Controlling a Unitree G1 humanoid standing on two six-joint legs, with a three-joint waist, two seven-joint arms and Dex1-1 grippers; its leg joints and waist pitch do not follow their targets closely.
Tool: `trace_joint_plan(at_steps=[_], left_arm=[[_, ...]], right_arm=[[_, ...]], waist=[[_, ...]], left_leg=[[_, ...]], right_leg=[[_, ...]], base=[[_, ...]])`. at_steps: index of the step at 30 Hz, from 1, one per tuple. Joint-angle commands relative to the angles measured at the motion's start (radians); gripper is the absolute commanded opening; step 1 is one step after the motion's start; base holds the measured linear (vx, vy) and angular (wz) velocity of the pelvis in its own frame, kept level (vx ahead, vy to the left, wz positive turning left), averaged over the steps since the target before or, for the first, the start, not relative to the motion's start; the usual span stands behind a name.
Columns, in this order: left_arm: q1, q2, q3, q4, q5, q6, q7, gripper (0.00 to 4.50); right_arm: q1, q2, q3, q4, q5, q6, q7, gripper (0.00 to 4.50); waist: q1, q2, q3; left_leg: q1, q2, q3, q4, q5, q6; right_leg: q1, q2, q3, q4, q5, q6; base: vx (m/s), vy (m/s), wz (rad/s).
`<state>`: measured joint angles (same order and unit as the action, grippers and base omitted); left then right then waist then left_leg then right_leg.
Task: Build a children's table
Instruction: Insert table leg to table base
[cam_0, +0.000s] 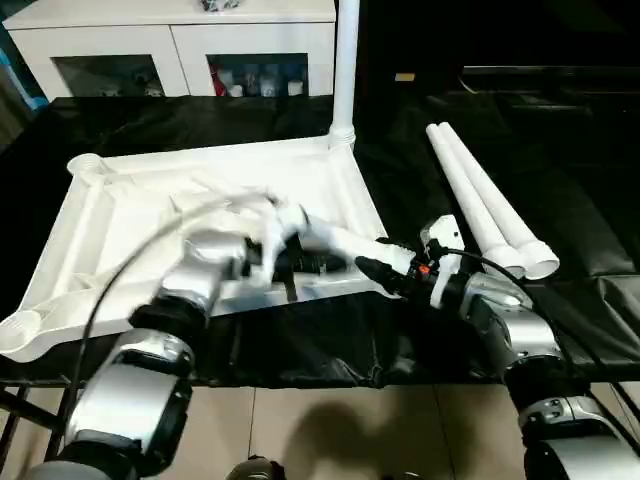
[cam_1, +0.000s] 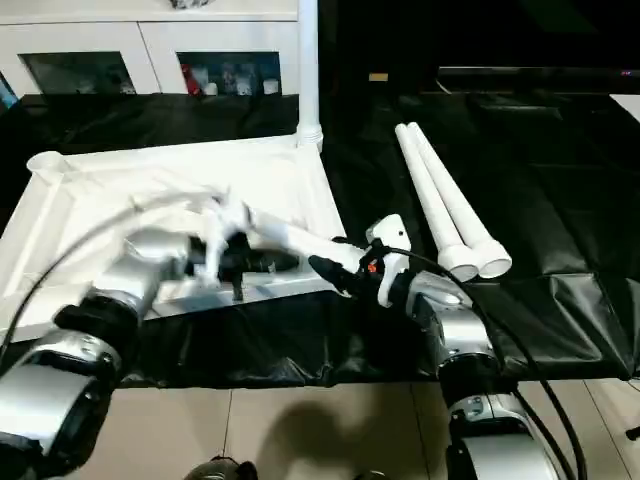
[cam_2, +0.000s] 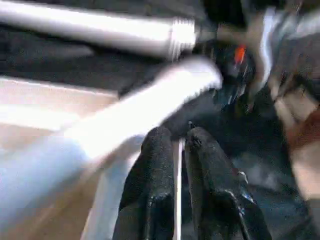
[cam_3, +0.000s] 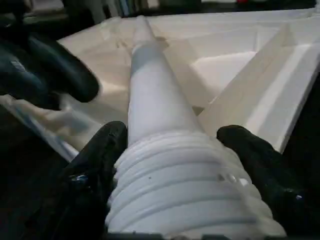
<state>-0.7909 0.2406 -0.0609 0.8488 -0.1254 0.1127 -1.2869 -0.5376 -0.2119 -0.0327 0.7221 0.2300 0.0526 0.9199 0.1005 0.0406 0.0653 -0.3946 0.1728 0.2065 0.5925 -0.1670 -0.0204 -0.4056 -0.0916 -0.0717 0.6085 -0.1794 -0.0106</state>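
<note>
Left hand (cam_0: 262, 250) motion-blurred; upright leg (cam_0: 346, 70) cut by top edge.

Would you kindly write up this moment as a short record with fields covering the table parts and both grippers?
Table top: white plastic rectangular table top, ribbed underside up, on black cloth
Fitted leg: one white tubular leg upright in the far corner socket
Held leg: white tubular leg lying across the top's near edge, threaded end at the right gripper, fingers either side of it
Left gripper: beside the held leg, fingers nearly together, holding nothing
Spare legs: two white tubular legs side by side on the cloth to the right
</note>
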Motion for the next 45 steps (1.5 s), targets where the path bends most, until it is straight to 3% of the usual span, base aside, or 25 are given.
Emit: trace_joint_plan(at_steps=[1,5,8,10,12,13,14,18,19,20,25,30,34,35,37,41,43,44,45], left_arm=[[0.025,0.022,0.039,-0.047,-0.067,0.146,-0.034,0.98],[0.033,0.023,0.082,-0.053,-0.114,0.272,-0.008,1.37],[-0.011,0.001,0.215,0.058,-0.187,0.402,0.193,1.77],[-0.012,-0.001,0.223,0.061,-0.194,0.406,0.201,1.92],[-0.023,-0.016,0.295,0.076,-0.262,0.439,0.267,1.92],[-0.024,-0.038,0.341,0.054,-0.323,0.458,0.288,2.16],[-0.024,-0.038,0.341,0.054,-0.323,0.458,0.288,2.22],[-0.051,-0.12,0.449,0.018,-0.471,0.524,0.343,2.48],[-0.051,-0.12,0.449,0.018,-0.471,0.524,0.343,2.58],[-0.06,-0.136,0.466,0.014,-0.488,0.534,0.354,2.64],[-0.102,-0.193,0.492,0.041,-0.489,0.515,0.433,3.07],[-0.126,-0.213,0.485,0.079,-0.451,0.414,0.559,3.38],[-0.129,-0.215,0.486,0.084,-0.447,0.386,0.591,3.38],[-0.132,-0.216,0.493,0.079,-0.445,0.36,0.611,3.38],[-0.135,-0.217,0.504,0.07,-0.443,0.34,0.612,3.38],[-0.153,-0.216,0.539,0.058,-0.489,0.34,0.607,2.99],[-0.158,-0.214,0.54,0.059,-0.495,0.338,0.607,2.92],[-0.164,-0.215,0.532,0.044,-0.502,0.343,0.601,2.75],[-0.165,-0.216,0.523,0.037,-0.501,0.343,0.598,2.62]], right_arm=[[-0.001,0.011,-0.039,-0.045,0.051,0.026,-0.021,2.8],[0.004,0.023,-0.065,-0.073,0.089,0.05,-0.033,2.8],[0.024,0.044,-0.095,-0.13,0.13,0.072,-0.068,2.8],[0.024,0.045,-0.096,-0.133,0.132,0.074,-0.07,2.79],[0.032,0.056,-0.109,-0.166,0.15,0.089,-0.085,2.79],[0.039,0.063,-0.114,-0.191,0.163,0.102,-0.089,2.79],[0.039,0.063,-0.114,-0.191,0.163,0.102,-0.089,2.79],[0.059,0.086,-0.109,-0.274,0.188,0.136,-0.111,2.79],[0.059,0.086,-0.109,-0.274,0.188,0.136,-0.111,2.79],[0.061,0.09,-0.109,-0.288,0.192,0.142,-0.117,2.79],[0.065,0.106,-0.096,-0.339,0.2,0.163,-0.14,2.79],[0.064,0.114,-0.087,-0.371,0.193,0.17,-0.163,2.79],[0.065,0.113,-0.086,-0.38,0.189,0.176,-0.17,2.79],[0.066,0.111,-0.081,-0.385,0.183,0.176,-0.174,2.79],[0.067,0.108,-0.076,-0.393,0.182,0.178,-0.182,2.79],[0.067,0.107,-0.076,-0.399,0.185,0.185,-0.184,2.79],[0.068,0.107,-0.075,-0.401,0.187,0.187,-0.183,2.79],[0.071,0.105,-0.07,-0.408,0.191,0.192,-0.18,2.79],[0.073,0.104,-0.069,-0.411,0.193,0.194,-0.179,2.79]], waist=[[0.001,-0.004,-0.075],[-0.002,-0.002,-0.075],[-0.002,-0.002,-0.075],[0.0,-0.003,-0.075],[0.001,-0.001,-0.076],[0.001,-0.002,-0.076],[0.004,-0.003,-0.076],[0.007,-0.004,-0.075],[0.009,-0.005,-0.075],[0.01,0.002,-0.074],[0.005,-0.001,-0.075],[0.002,-0.004,-0.078],[-0.005,0.0,-0.079],[-0.006,-0.005,-0.08],[-0.006,-0.003,-0.081],[-0.004,-0.006,-0.083],[-0.002,-0.004,-0.083],[0.0,0.007,-0.084],[-0.001,0.007,-0.083]], left_leg=[[0.028,0.068,-0.029,-0.073,-0.249,0.048],[0.03,0.067,-0.028,-0.073,-0.258,0.037],[0.029,0.062,-0.028,-0.071,-0.263,0.036],[0.03,0.063,-0.032,-0.073,-0.26,0.036],[0.029,0.064,-0.031,-0.073,-0.248,0.033],[0.028,0.063,-0.031,-0.073,-0.247,0.036],[0.028,0.063,-0.031,-0.072,-0.241,0.039],[0.025,0.064,-0.03,-0.071,-0.24,0.046],[0.026,0.062,-0.03,-0.071,-0.238,0.046],[0.026,0.062,-0.032,-0.072,-0.244,0.041],[0.027,0.061,-0.035,-0.073,-0.234,0.035],[0.021,0.058,-0.036,-0.071,-0.204,0.057],[0.022,0.058,-0.035,-0.068,-0.185,0.066],[0.022,0.058,-0.035,-0.068,-0.183,0.068],[0.022,0.059,-0.035,-0.066,-0.169,0.073],[0.021,0.058,-0.033,-0.062,-0.146,0.088],[0.022,0.059,-0.033,-0.061,-0.136,0.095],[0.022,0.059,-0.034,-0.06,-0.138,0.094],[0.023,0.061,-0.034,-0.062,-0.151,0.09]], right_leg=[[0.045,-0.073,0.046,-0.068,-0.193,-0.291],[0.043,-0.07,0.046,-0.069,-0.209,-0.283],[0.043,-0.069,0.045,-0.071,-0.204,-0.277],[0.045,-0.073,0.045,-0.076,-0.223,-0.268],[0.044,-0.071,0.045,-0.072,-0.2,-0.271],[0.044,-0.071,0.045,-0.074,-0.197,-0.272],[0.046,-0.073,0.044,-0.072,-0.188,-0.277],[0.046,-0.073,0.044,-0.074,-0.195,-0.274],[0.045,-0.073,0.044,-0.077,-0.204,-0.269],[0.045,-0.074,0.045,-0.079,-0.226,-0.258],[0.047,-0.073,0.046,-0.081,-0.203,-0.24],[0.054,-0.071,0.044,-0.077,-0.149,-0.23],[0.053,-0.07,0.042,-0.077,-0.13,-0.243],[0.054,-0.07,0.042,-0.076,-0.121,-0.246],[0.055,-0.07,0.041,-0.073,-0.096,-0.254],[0.057,-0.072,0.039,-0.067,-0.067,-0.268],[0.055,-0.071,0.039,-0.064,-0.052,-0.272],[0.055,-0.072,0.038,-0.063,-0.052,-0.273],[0.054,-0.07,0.038,-0.066,-0.053,-0.272]], base=[[0.0,0.0,0.0],[0.0,0.0,0.0],[0.0,0.0,0.0],[0.0,0.0,0.0],[0.0,0.0,0.0],[0.0,0.0,0.0],[0.0,0.0,0.0],[0.0,0.0,0.0],[0.0,0.0,0.0],[0.0,0.0,0.0],[0.0,0.0,0.0],[0.0,0.0,0.0],[0.0,0.0,0.0],[0.0,0.0,0.0],[0.0,0.0,0.0],[0.0,0.0,0.0],[0.0,0.0,0.0],[0.0,0.0,0.0],[0.0,0.0,0.0]])
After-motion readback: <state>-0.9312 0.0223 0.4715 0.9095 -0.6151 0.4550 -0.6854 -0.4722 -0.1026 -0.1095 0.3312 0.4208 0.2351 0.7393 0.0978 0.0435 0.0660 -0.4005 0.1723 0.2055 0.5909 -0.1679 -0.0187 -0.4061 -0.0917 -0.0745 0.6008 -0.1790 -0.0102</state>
